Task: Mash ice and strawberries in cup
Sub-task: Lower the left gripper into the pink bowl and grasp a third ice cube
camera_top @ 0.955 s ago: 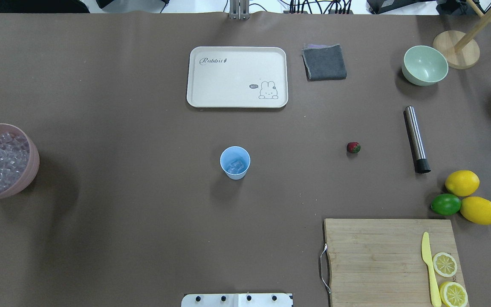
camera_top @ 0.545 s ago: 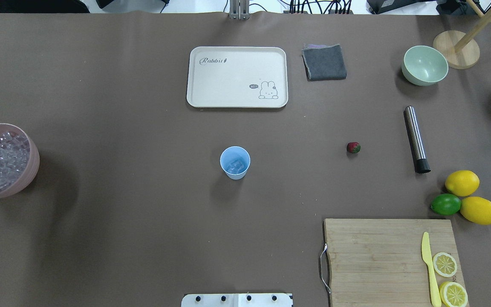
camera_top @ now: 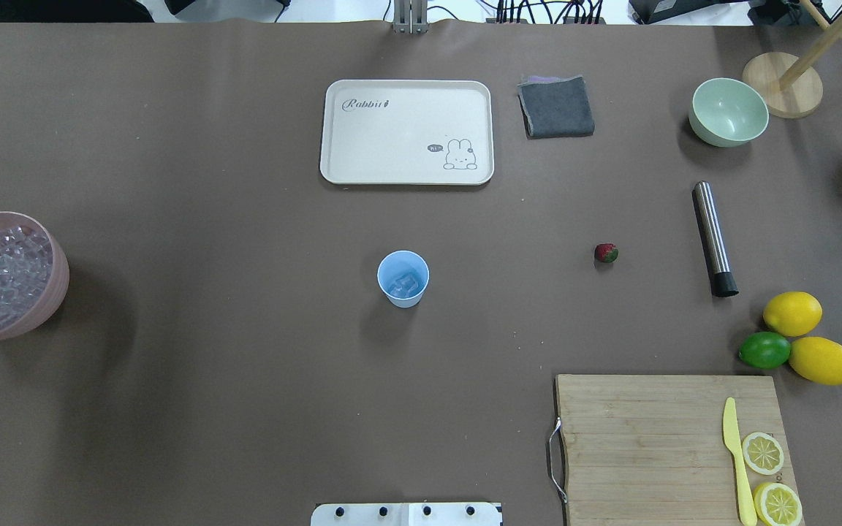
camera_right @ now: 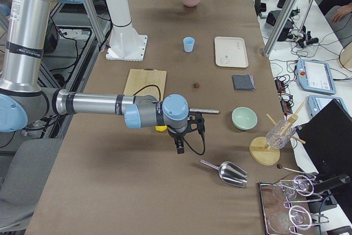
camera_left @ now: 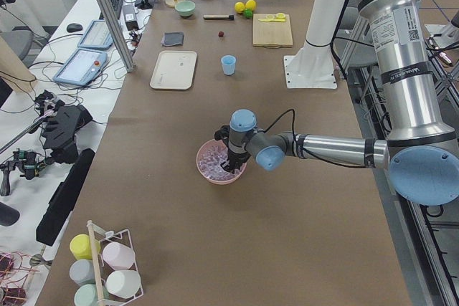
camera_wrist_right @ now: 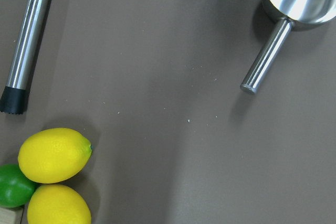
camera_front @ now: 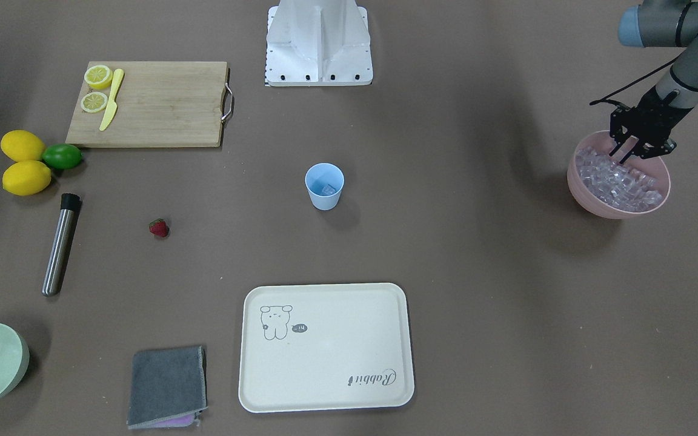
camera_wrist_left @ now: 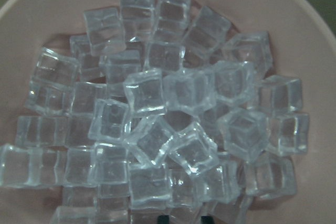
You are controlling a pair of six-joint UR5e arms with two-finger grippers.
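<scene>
Brown table (camera_top: 245, 380): your left gripper (camera_front: 626, 150) dips into pink bowl (camera_front: 594, 207) of ice (camera_front: 621, 181), fingers closed, most likely on ice. Few cubes already in cup (camera_top: 403, 278), mid-table. Strawberry (camera_top: 606, 253) lies well apart from it, not loaded; mashing not begun. Right gripper (camera_right: 179, 147): finger state, cannot tell.

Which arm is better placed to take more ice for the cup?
Left. The left claw hangs in the pink bowl over the ice; the right claw is near the lemons, far off.

Brown tabletop (camera_top: 245, 409). Centre: blue cup (camera_top: 405, 302). Far side: cream tray (camera_top: 406, 131), grey cloth (camera_top: 556, 107), mint-green bowl (camera_top: 729, 112). Right: strawberry (camera_top: 606, 253), steel cylinder (camera_top: 713, 238), lemons (camera_top: 792, 313) touching lime (camera_top: 764, 350), cutting board (camera_top: 647, 438), metal scoop (camera_right: 231, 173). Left edge: pink bowl (camera_top: 55, 281).
</scene>
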